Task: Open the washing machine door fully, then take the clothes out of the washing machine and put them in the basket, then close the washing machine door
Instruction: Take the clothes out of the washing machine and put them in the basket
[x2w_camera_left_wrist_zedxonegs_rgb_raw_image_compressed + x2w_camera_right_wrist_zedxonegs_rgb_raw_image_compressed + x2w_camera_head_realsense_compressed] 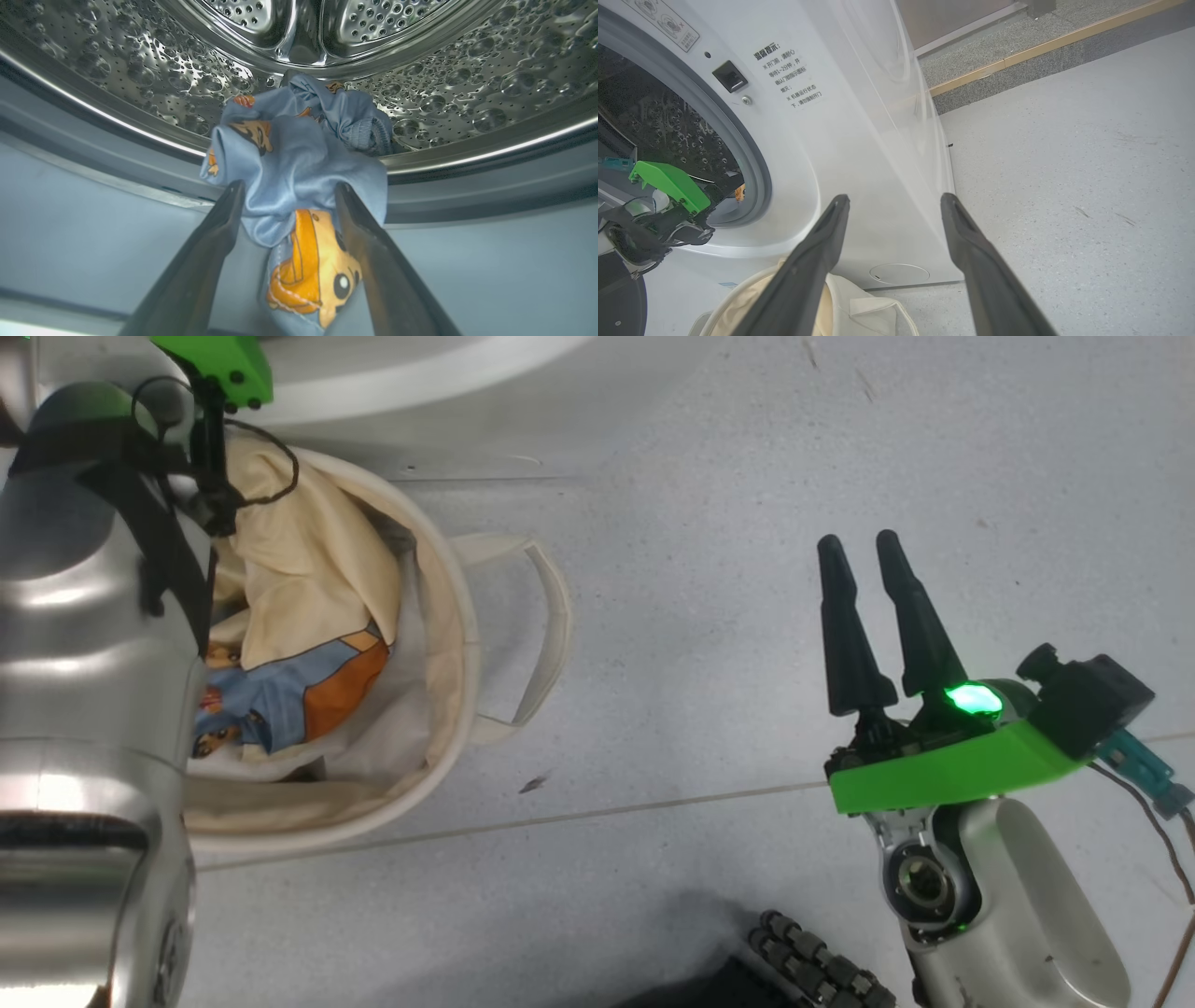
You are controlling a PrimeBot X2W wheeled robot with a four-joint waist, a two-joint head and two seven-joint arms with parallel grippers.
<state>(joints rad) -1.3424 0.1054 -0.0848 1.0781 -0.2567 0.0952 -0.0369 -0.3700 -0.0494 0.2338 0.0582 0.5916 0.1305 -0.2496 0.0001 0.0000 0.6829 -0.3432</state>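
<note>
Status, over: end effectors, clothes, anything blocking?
Left end effector at drum lip, fingers straddling blue bear-print garment, grip unconfirmed. Right end effector open, empty. Basket holds other clothes. No obstruction seen.

Floor [709,616]: pale grey, speckled, smooth.
Seam [597,814]: thin pale line crossing the floor.
Fleck [532,785]: small dark scrap just above the seam.
Strip [1045,46]: tan-gold band edging the floor.
Paving [971,46]: darker, coarser, beyond the strip.
</note>
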